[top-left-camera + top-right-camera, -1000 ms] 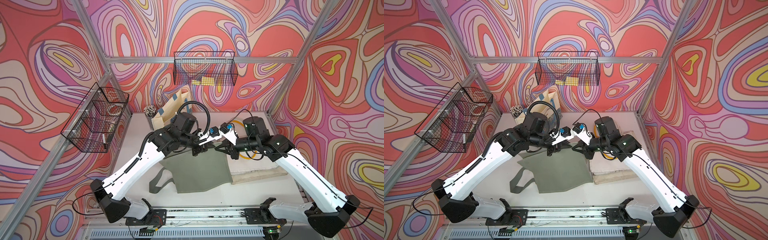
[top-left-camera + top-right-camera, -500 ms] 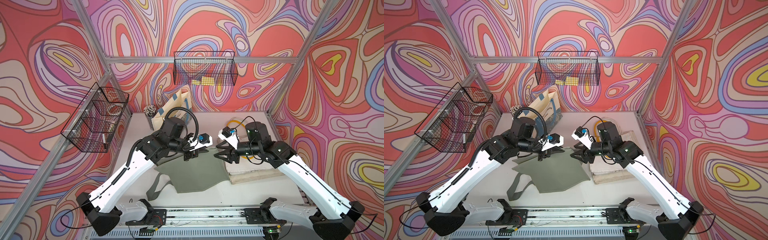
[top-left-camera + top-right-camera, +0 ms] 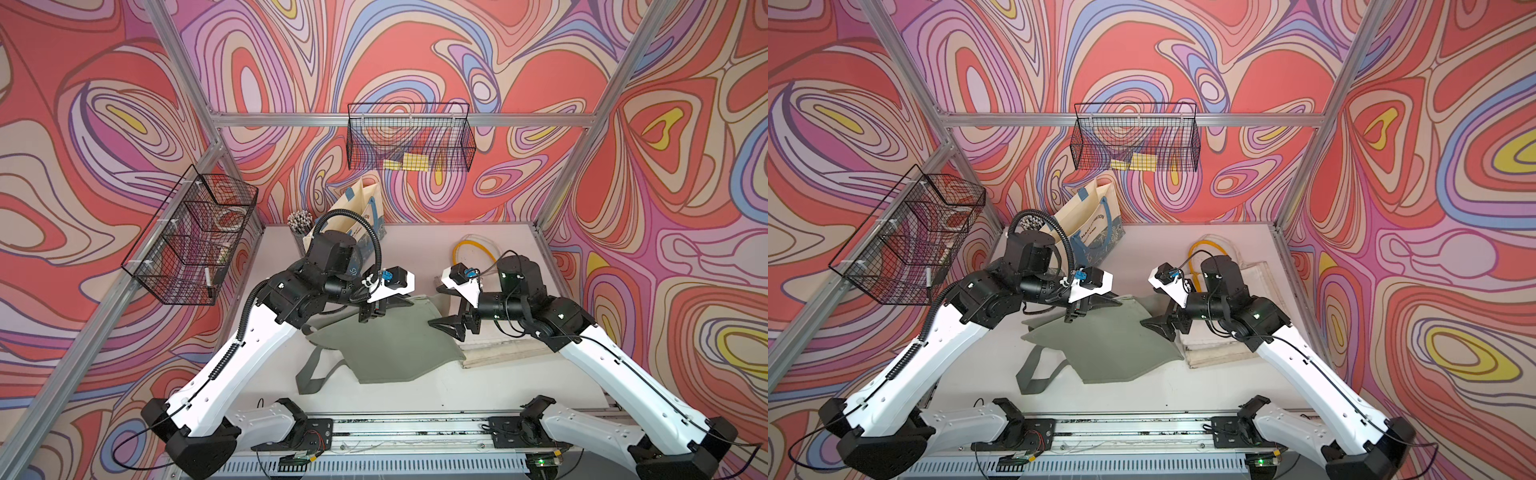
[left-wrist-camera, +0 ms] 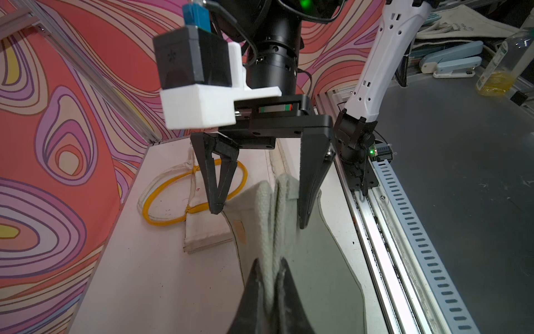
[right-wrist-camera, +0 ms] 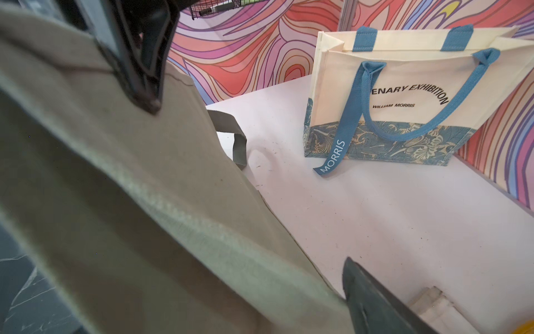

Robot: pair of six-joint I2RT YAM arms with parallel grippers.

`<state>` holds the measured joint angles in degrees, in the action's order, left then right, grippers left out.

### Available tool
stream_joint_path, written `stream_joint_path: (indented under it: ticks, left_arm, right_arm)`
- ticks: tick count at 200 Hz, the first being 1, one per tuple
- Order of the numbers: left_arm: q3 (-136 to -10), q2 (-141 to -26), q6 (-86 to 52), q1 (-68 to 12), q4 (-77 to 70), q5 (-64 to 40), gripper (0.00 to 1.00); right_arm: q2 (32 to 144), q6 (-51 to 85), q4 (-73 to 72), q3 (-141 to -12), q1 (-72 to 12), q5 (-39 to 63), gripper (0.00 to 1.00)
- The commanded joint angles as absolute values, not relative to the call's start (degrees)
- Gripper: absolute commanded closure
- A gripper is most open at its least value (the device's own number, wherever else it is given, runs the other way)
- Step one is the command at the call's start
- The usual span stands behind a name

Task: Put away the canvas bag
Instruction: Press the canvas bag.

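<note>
Overhead, left hand (image 3: 368,312) clenched on an edge of the green canvas bag (image 3: 390,353), right hand (image 3: 451,327) spread wide, grasping nothing.

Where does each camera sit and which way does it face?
Top views: high overhead, looking down at table, green bag, left arm, right arm.
Left wrist: behind left gripper, shut on green bag, facing open right gripper.
Right wrist: behind right gripper, facing left gripper and cream tote.
Shared: both wrist views show green bag.

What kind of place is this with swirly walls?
Probably a robot test booth: a left arm and right arm on a metal rail, printed walls on an aluminium frame, and a green canvas bag.
</note>
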<state>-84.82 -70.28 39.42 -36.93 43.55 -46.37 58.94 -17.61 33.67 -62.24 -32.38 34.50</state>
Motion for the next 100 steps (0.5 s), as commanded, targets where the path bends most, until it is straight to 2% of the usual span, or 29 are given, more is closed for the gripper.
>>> stream_joint_path:
  ticks: [1,24,40,77,100]
  left_arm:
    - [-87.56,-70.14,40.76,-36.65,42.03,-51.69,1.00]
    - [-88.31,-70.73,40.94,-36.57,41.91,-51.76,1.00]
    - [-89.02,-71.23,41.46,-36.49,42.01,-51.27,1.00]
    - [-91.02,-72.70,41.75,-35.78,41.28,-51.20,1.00]
    - [-92.93,-74.29,44.18,-35.68,43.47,-51.14,1.00]
  right_arm:
    - [58.15,-20.63,31.30,-60.22,-32.17,33.48,0.02]
    - [58.85,-20.95,30.98,-59.52,-32.18,36.11,0.03]
    - [59.64,-20.70,30.86,-59.34,-32.17,39.21,0.07]
    - [61.61,-20.87,33.18,-59.52,-32.16,42.23,0.33]
    - [60.56,-20.10,33.31,-59.62,-32.17,40.00,0.33]
